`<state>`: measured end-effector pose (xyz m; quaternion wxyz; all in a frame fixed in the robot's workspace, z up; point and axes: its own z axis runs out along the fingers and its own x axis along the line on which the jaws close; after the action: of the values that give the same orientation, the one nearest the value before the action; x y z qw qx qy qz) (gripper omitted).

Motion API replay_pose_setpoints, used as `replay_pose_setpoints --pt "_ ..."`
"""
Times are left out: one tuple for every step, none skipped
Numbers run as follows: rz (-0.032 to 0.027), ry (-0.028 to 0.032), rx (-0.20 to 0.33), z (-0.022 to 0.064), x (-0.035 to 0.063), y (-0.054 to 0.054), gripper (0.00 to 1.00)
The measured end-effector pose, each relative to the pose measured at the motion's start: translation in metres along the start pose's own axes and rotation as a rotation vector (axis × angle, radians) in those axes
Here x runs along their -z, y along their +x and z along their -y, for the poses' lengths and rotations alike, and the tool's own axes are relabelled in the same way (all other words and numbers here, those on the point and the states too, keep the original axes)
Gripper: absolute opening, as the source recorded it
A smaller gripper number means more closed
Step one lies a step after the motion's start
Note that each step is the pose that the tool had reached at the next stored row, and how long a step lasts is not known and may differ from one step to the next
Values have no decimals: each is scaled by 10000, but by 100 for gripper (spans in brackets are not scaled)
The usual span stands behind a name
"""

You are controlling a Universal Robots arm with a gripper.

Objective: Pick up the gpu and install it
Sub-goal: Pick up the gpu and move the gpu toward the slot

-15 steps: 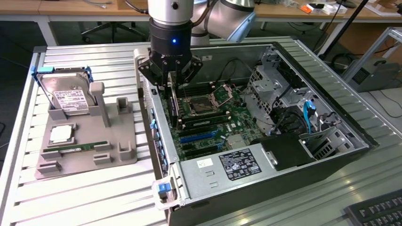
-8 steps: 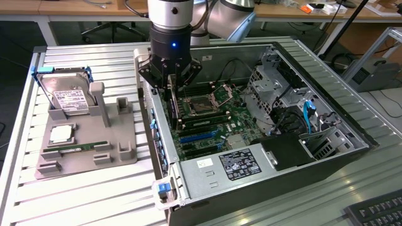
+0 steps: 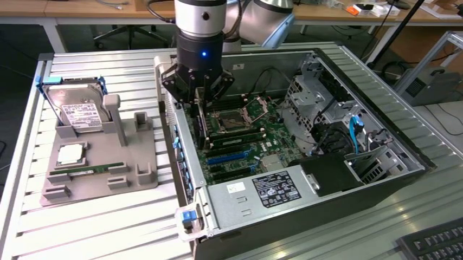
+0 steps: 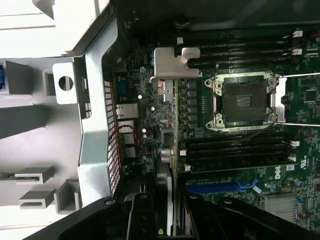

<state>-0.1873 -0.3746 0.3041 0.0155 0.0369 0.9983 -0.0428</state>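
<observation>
Light: bright, even, soft-shadowed across the exterior view.
Glare: ribbed table [image 3: 94,227] washes near white.
Shadow: computer case [image 4: 95,150] interior dim, wrist view.

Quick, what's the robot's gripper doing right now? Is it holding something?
Gripper: closed, holding the thin flat dark gpu card with a silvery metal end bracket, edge-on.

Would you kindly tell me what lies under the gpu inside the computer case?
The gpu, held edge-on in the gripper, hangs over the motherboard beside the empty CPU socket. The board strip directly beneath it is covered.
</observation>
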Motion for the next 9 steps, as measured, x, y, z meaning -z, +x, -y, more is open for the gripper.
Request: replay_pose_setpoints --pt "2 -2 1 0 -1 -7 27" --pt "15 -24 -1 -4 -8 -23 27" --pt "1 -11 -1 -4 -3 -45 27" --pt "-2 -8 -1 -5 -1 -61 27" --pt "1 -12 -2 -7 -4 -91 27" --pt "-1 -11 -1 -9 -4 -122 27" --pt "-3 -10 0 -11 -4 -151 27" --pt "-3 -10 0 -14 -5 -183 27" --pt "-4 -11 0 -17 -7 -230 27"
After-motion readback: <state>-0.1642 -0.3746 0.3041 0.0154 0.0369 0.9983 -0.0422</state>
